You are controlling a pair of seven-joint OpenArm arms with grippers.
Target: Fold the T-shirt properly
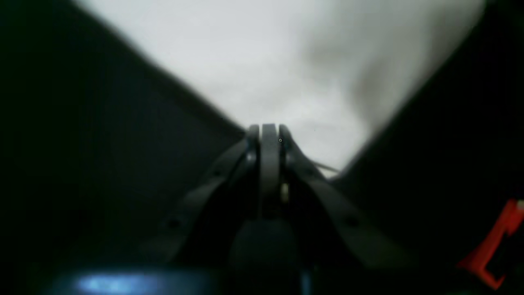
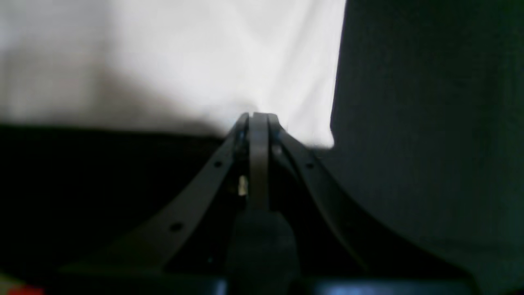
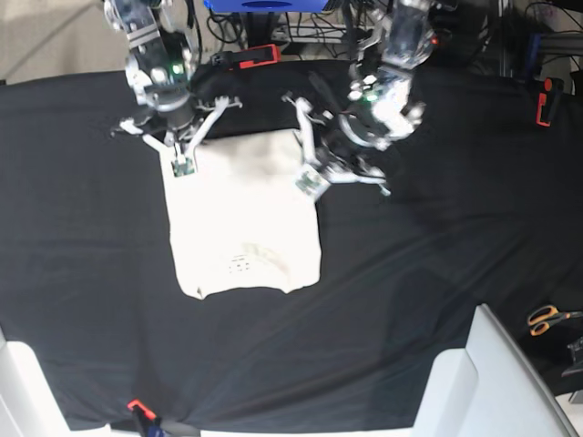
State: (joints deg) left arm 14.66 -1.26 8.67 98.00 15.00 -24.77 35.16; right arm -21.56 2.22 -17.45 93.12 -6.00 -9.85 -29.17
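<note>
Two pincers of mine are busy, one at each far corner of the T-shirt (image 3: pixel 244 218). My left gripper (image 3: pixel 308 182) is shut but empty above the corner at its side, and my right gripper (image 3: pixel 183 167) is shut but empty above the other one. I hold neither corner, and the edge between them stays on the table. The cream shirt lies flat on the black table cloth (image 3: pixel 437 273), already a squarish rectangle with its sleeves tucked in. I think my next job is to pull both grippers back from the shirt.
</note>
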